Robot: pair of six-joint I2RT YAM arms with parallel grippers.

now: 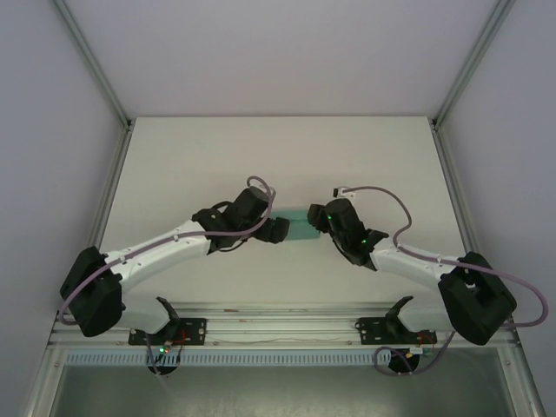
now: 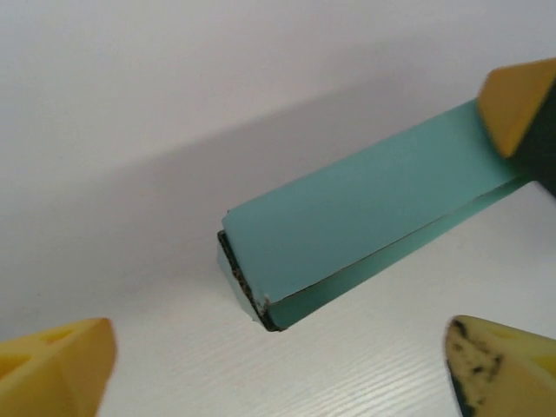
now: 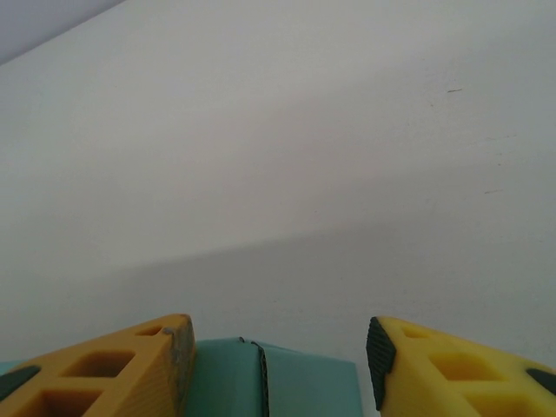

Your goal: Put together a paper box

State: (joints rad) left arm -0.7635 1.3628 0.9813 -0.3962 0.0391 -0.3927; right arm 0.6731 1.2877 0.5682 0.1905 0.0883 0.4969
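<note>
Two grippers were found nose to nose at mid-surface (image 1: 261, 156), with the paper box (image 1: 301, 226) between them and bare room all around. The left gripper (image 2: 278, 347) was seen with jaws spread wide, clear of the box's scuffed near edge. The right gripper (image 3: 278, 330) was set astride the far end. One finger (image 3: 130, 365) was pressed to the card, a sliver was left at the other, so a firm grip could not be told.
</note>
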